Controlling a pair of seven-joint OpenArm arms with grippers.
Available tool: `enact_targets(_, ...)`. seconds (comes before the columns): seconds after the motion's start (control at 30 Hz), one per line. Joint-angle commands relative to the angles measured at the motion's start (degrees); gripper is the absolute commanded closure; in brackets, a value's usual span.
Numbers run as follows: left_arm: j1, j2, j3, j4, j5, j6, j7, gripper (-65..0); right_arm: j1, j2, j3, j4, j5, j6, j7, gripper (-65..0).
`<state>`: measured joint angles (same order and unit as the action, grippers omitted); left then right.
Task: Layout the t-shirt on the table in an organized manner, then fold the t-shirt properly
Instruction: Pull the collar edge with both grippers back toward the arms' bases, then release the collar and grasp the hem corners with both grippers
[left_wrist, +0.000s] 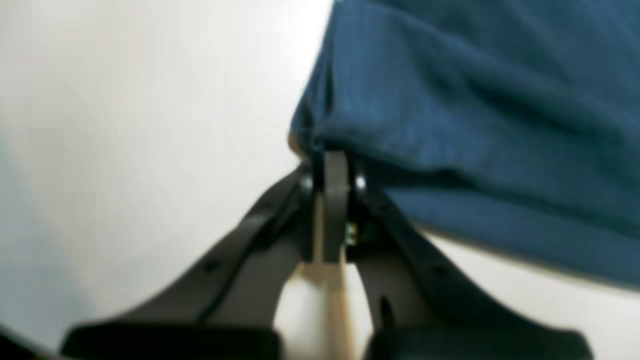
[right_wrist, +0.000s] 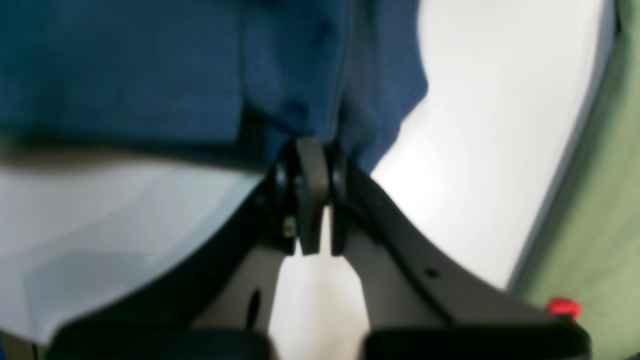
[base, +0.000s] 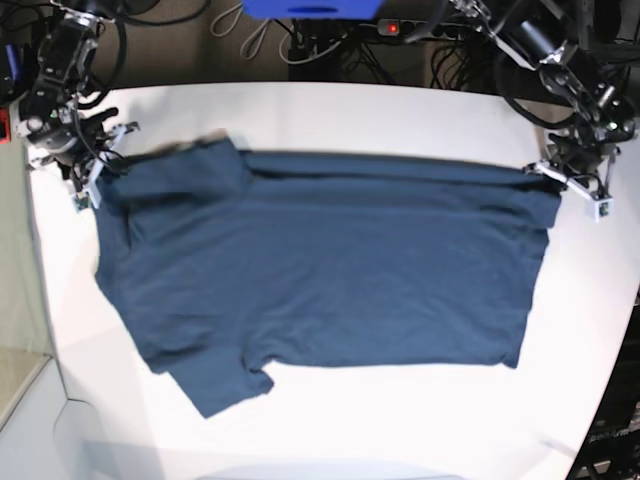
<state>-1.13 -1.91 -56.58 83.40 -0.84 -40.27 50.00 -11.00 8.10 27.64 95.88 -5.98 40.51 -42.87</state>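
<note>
The dark navy t-shirt (base: 330, 270) lies spread across the white table (base: 400, 430), sleeves toward the base view's left and hem toward its right. My left gripper (base: 548, 176) is at the far right hem corner. In the left wrist view this gripper (left_wrist: 332, 155) is shut on the t-shirt's edge (left_wrist: 450, 100). My right gripper (base: 100, 178) is at the far left corner, beside the upper sleeve. The right wrist view shows it (right_wrist: 311, 145) shut on a bunched fold of the t-shirt (right_wrist: 150, 65). The far edge runs nearly straight between the two grippers.
Cables and a power strip (base: 390, 28) lie past the table's far edge, with a blue object (base: 310, 8) beside them. The table's curved edge (right_wrist: 565, 165) passes close to my right gripper, with green floor (right_wrist: 600, 225) and a small red thing (right_wrist: 563, 306) beyond.
</note>
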Motion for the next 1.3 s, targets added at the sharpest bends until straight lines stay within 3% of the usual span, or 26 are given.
enact_targets(0.0, -0.06, -0.42, -0.08, 2.98, -0.43, 0.27, -0.37, -0.5, -0.38, 1.35, 0.1, 1.93, -0.04, -0.51, 0.89, 0.0)
enact_targets(0.2, 4.51, 0.37, 0.01, 10.1, -0.78, 0.27, 3.41, -0.5, -5.21, 1.7, 0.1, 4.92, -0.04, -0.51, 0.89, 0.0)
enact_targets(0.5, 10.49, 1.25, -0.17, 11.95, -0.78, 0.27, 2.97, -0.6, -12.86, 1.35, 0.1, 7.2, -0.04, -0.51, 1.33, 0.0)
enact_targets(0.93, 11.72, 1.69, -0.26, 11.51, -0.78, 0.27, 3.15, -1.2, -13.83, 1.26, 0.19, 6.85, -0.22, -0.51, 0.98, 0.0)
enact_targets(1.27, 11.81, 3.1, -0.35, 11.95, -0.78, 0.27, 3.5, -16.6, -14.62, 1.53, 0.8, 7.38, -0.13, -0.51, 0.98, -28.7)
